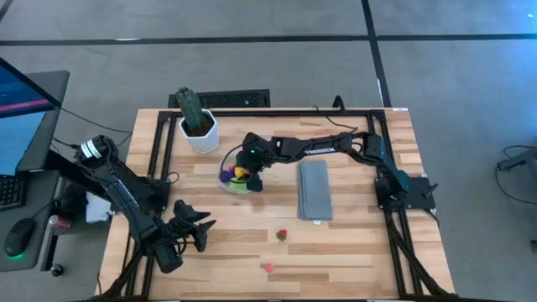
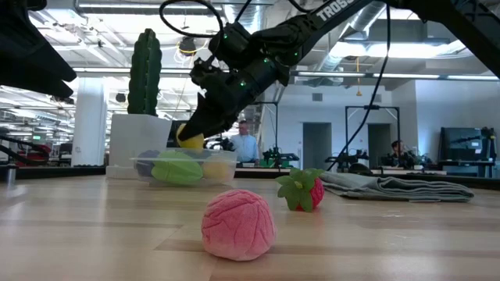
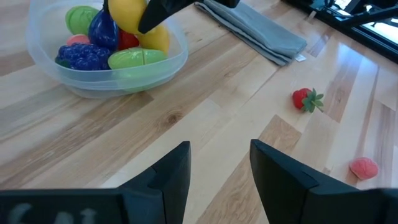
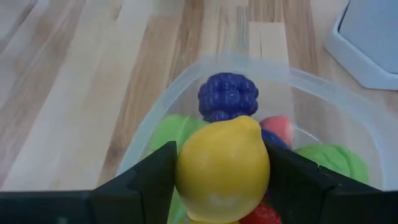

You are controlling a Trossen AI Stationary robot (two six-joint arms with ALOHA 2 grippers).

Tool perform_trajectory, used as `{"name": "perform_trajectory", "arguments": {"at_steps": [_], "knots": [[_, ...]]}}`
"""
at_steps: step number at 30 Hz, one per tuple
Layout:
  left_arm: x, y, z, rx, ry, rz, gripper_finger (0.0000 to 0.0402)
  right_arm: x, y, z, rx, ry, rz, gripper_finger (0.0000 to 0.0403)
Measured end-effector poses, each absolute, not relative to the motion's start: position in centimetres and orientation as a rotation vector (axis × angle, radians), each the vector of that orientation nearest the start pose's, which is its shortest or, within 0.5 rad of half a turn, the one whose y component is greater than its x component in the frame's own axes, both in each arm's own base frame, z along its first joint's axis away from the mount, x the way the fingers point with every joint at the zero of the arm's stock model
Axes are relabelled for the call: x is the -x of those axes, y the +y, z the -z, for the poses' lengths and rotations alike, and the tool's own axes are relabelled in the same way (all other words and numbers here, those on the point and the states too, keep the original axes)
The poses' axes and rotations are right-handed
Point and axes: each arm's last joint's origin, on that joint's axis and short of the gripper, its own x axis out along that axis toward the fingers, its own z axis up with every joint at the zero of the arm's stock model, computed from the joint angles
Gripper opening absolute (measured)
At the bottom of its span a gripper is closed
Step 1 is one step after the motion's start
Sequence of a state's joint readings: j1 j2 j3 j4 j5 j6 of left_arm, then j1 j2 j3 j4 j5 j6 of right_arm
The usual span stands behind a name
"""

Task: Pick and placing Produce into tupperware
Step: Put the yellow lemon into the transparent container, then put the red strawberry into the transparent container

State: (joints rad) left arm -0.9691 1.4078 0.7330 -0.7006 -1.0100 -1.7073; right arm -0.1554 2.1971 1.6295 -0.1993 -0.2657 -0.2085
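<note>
The right gripper is clamped on a yellow toy lemon, one dark finger on each side of the fruit. It holds the lemon directly above the tupperware, a round clear plastic bowl on the wooden table. In the high view the right gripper sits over the bowl, with its arm reaching across from the right side of the table. In the low view the lemon hangs just above the bowl's rim.

Inside the bowl lie further pieces of produce: a purple-blue berry, a light green piece, a second green piece, a red piece and a pink piece.

A white pot holding a green cactus stands near the bowl. A folded grey cloth lies on the other side of the bowl.

Two pieces of produce lie on the table well apart from the bowl: a red strawberry with green leaves and a pink piece nearer the table's edge.

The left gripper waits near the left front part of the table, its fingers parted with nothing between them. In the high view it is well apart from the bowl.
</note>
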Motion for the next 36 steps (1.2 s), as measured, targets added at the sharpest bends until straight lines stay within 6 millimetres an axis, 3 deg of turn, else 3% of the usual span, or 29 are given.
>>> {"name": "perform_trajectory", "arguments": {"at_steps": [12, 17, 21, 26, 33, 36], "knots": [[-14.6, -16.9, -17.6, 0.483, 0.448, -0.563, 0.0155, -47.6, -6.4, -17.2, 0.017, 0.742, -0.207, 0.0299], [-14.6, -16.9, -17.6, 0.482, 0.448, -0.564, 0.0155, -46.9, -6.2, -19.4, 0.03, 0.731, -0.227, 0.0311], [-14.6, -16.7, -17.6, 0.466, 0.453, -0.574, 0.0155, -45.5, -6.0, -22.2, 0.029, 0.74, -0.241, 0.0312], [-14.8, -16.3, -17.6, 0.439, 0.434, -0.601, 0.0155, -42.5, -5.4, -24.4, 0.039, 0.898, -0.285, 0.0312], [-15.4, -15.5, -17.7, 0.386, 0.395, -0.64, 0.0155, -39.5, -3.0, -24.2, -0.054, 1.159, -0.427, 0.0312], [-15.7, -15.3, -17.7, 0.369, 0.399, -0.646, 0.0155, -38.9, -1.3, -23.1, -0.065, 1.209, -0.49, 0.0312]]}}
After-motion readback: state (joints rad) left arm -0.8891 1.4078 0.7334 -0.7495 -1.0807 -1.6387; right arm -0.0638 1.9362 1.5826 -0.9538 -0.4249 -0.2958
